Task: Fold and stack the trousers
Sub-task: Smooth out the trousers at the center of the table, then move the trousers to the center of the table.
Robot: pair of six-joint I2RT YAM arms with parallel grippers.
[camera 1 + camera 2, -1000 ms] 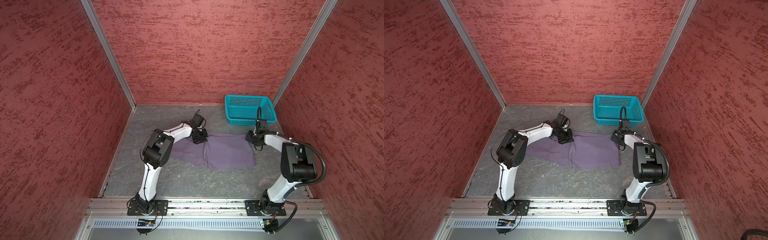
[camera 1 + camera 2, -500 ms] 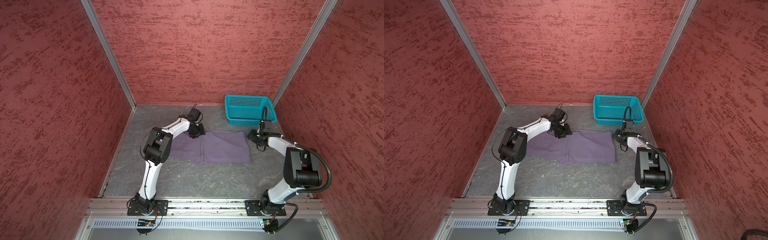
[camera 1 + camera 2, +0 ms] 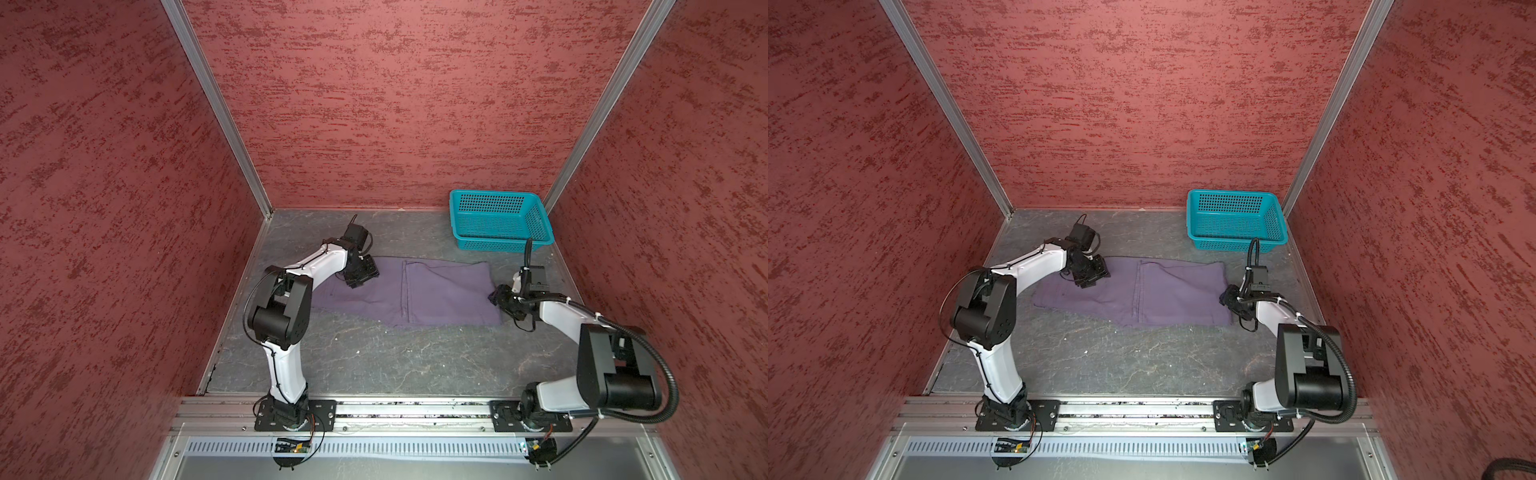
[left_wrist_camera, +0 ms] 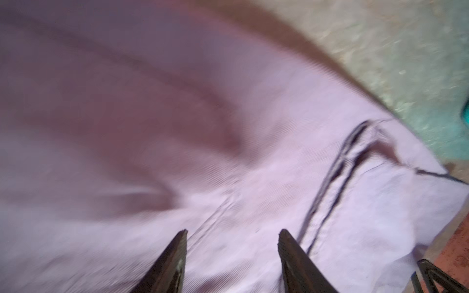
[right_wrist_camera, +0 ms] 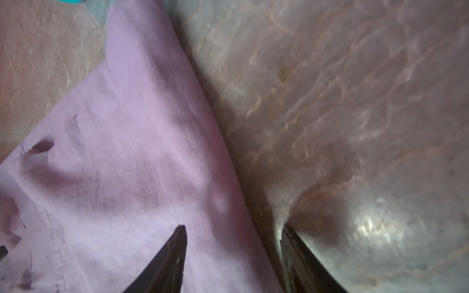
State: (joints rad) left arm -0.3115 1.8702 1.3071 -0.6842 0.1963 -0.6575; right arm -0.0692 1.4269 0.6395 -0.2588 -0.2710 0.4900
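The dusty-purple trousers (image 3: 432, 291) (image 3: 1163, 291) lie flat on the grey floor as a wide folded rectangle with a stitched seam down the middle. My left gripper (image 3: 362, 274) (image 3: 1093, 272) hovers over their far left part. In the left wrist view the left gripper (image 4: 232, 232) is open, with only cloth (image 4: 177, 126) below. My right gripper (image 3: 498, 297) (image 3: 1229, 300) is at the right edge of the trousers. In the right wrist view the right gripper (image 5: 232, 228) is open, straddling the cloth's (image 5: 127, 152) edge, nothing pinched.
A teal perforated basket (image 3: 498, 246) (image 3: 1233, 245) stands in the back right corner, just behind the trousers' right end. Red walls close in three sides. Bare grey floor (image 3: 415, 357) stretches from the trousers to the front rail.
A second ago the trousers were rumpled and my left gripper was shut on them. It spread the cloth flat toward the back, then opened and moved left, while my open right gripper moved toward the front.
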